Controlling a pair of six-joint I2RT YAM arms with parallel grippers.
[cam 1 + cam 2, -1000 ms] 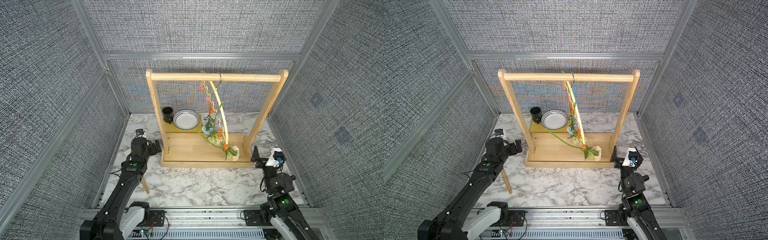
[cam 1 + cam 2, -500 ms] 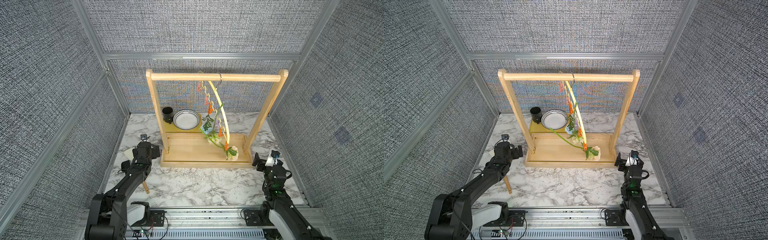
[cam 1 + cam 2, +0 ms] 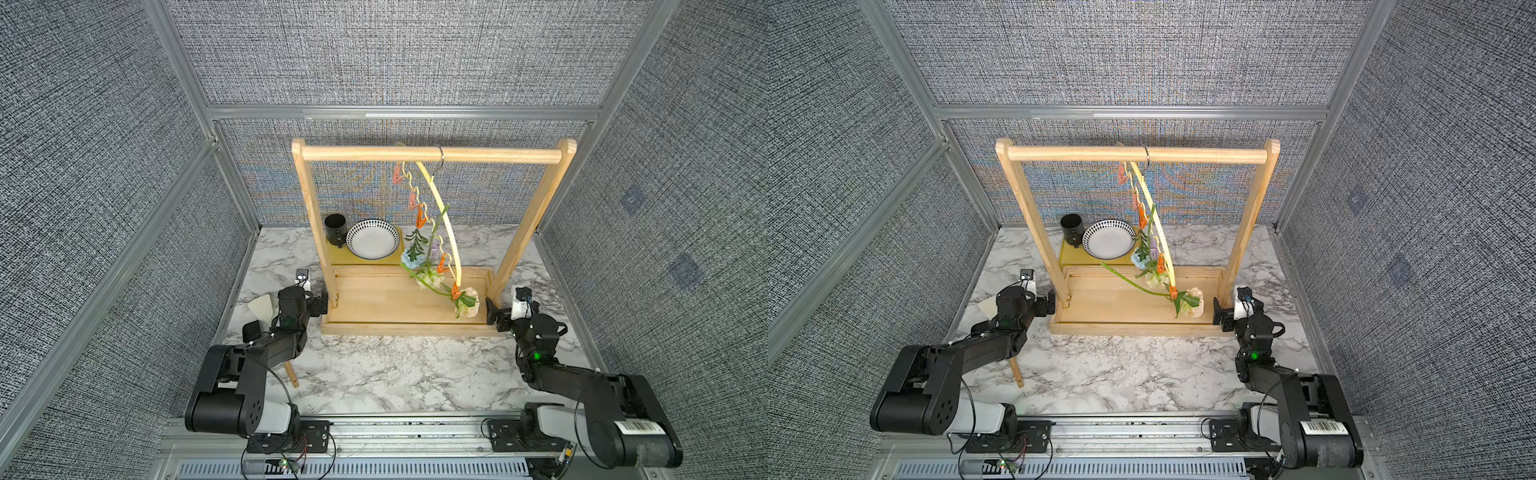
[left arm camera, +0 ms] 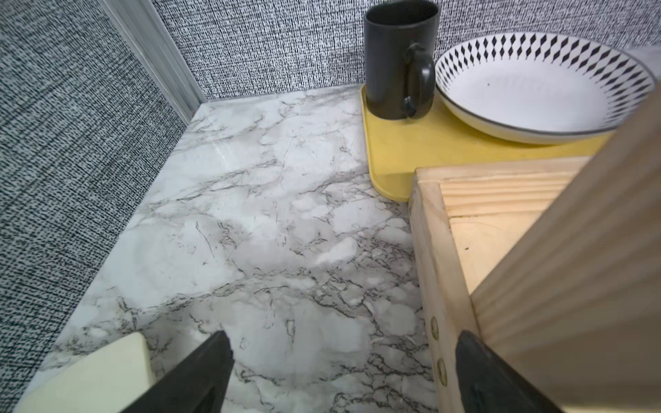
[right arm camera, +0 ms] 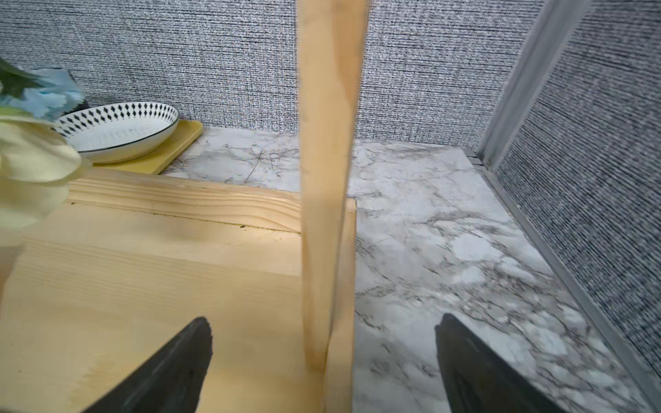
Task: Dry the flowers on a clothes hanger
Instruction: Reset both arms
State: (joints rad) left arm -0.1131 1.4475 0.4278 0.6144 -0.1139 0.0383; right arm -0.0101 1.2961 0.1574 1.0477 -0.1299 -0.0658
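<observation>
Pulled back and sunk low since a second ago, on both sides, elbows folded toward the base rail, with the clothes hanger (image 3: 453,245) turned only a touch on its hook. At the left gripper (image 4: 343,341): spread fully wide, nothing held, two matte black wedge fingers (image 4: 200,375) over bare grey-veined marble tabletop (image 4: 250,232), one of them hard beside a pale grained post of the wooden rack (image 4: 572,286), contact not clear. At the right gripper (image 5: 322,323): equally wide, equally empty, the rack's other upright rising ahead between the two fingers, smooth pine base board (image 5: 143,286) under one of them. Low at the feet of the two posts in both top views. Between the two grippers, hung heads-down from small orange clips (image 3: 420,218) on the wavy pale yellow hanger, the flowers (image 3: 428,276): light blue bloom (image 3: 409,261) highest, long green stem slanting across, cream rose head (image 3: 468,305) lowest, down at the right end of the base board, touching it or not unclear. Near the right gripper but apart from it, well apart from the left gripper. Behind the rack, glossy black mug (image 3: 335,227) and white bowl (image 3: 372,240) with a black diamond rim, both on a yellow tray (image 3: 365,261). Beside the left arm, a flat cream blade (image 3: 261,308) on the marble.
</observation>
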